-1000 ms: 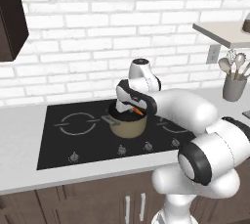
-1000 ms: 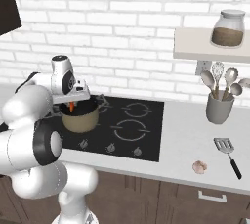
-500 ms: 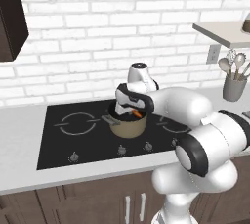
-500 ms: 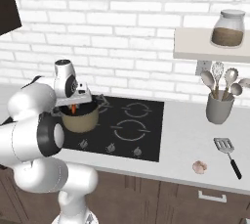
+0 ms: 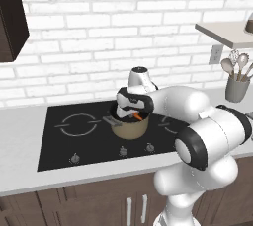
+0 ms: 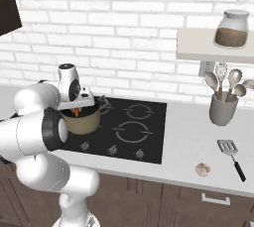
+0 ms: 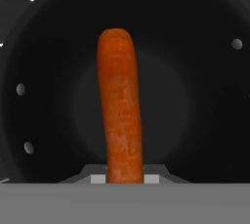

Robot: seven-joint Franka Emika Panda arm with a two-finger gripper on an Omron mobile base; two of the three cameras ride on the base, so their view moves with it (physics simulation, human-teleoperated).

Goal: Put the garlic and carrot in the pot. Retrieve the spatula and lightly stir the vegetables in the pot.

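left base view: the pot (image 5: 129,127) sits on the black cooktop (image 5: 74,136) a little below the middle of the frame, on the grey bench (image 5: 20,170). the white arm bends over it from the lower right, and the pincer (image 5: 136,115) hangs just above the pot's rim, clamped on the carrot (image 5: 139,116), whose orange tip shows under the hand. a grey utensil holder (image 5: 236,88) stands at the right edge under a shelf (image 5: 227,31).

right base view: the pot (image 6: 83,120) is at centre left on the cooktop (image 6: 134,132), partly behind the arm. the pincer (image 6: 77,110) is above its mouth with the carrot (image 6: 77,112) showing as a small orange spot. the garlic (image 6: 202,169) lies on the bench (image 6: 188,141) at lower right, well apart from the pot, with the spatula (image 6: 231,155) near it to the right. the utensil holder (image 6: 222,108) stands behind them, and a jar (image 6: 231,28) sits on the shelf (image 6: 208,47) above.

hand view: the carrot (image 7: 119,105) rises from the bottom centre, gripped at its lower end, over the pot's (image 7: 205,96) dark inside.
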